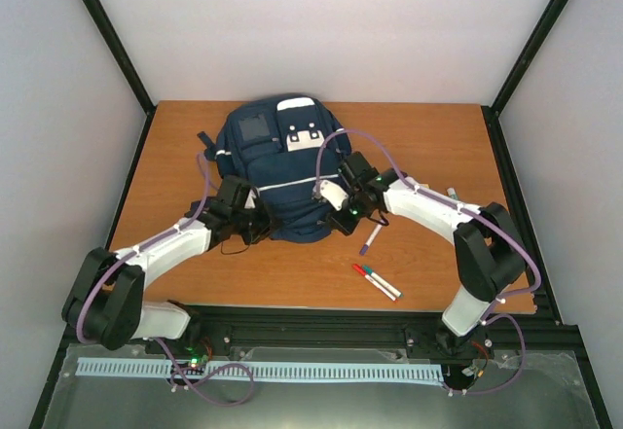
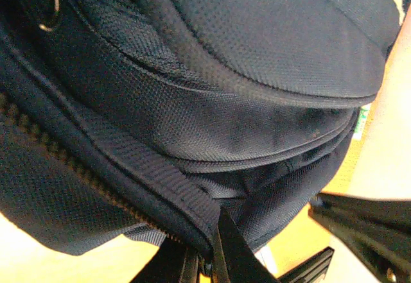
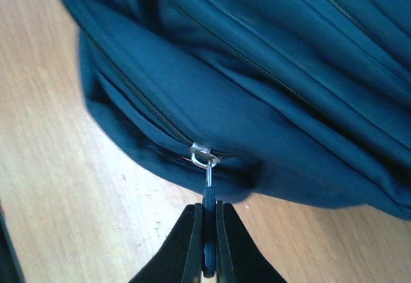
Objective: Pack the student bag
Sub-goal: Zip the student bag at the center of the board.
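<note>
Both arms (image 1: 165,244) (image 1: 428,205) bend inward (left claw (image 2: 204,260), right claw (image 3: 209,244) gripping student bag (image 1: 277,171)).

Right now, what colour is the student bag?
Navy blue, thin white stripes; student bag shows best in top external view.

From above, the near edge of the student bag (image 1: 277,171) at 6 o'clock shows between the left gripper (image 1: 255,223) and the right gripper (image 1: 338,217), and the pens (image 1: 376,282) at 4 o'clock are too small to read. In the left wrist view the bag runs off at 12 and 9 o'clock, and the fingers (image 2: 234,257) nipping its edge are mostly cut off at 6 o'clock. In the right wrist view the bag is blurry at 9 o'clock, and the bottom end of the zipper pull (image 3: 209,199) hides between the shut fingers (image 3: 186,251).
</note>
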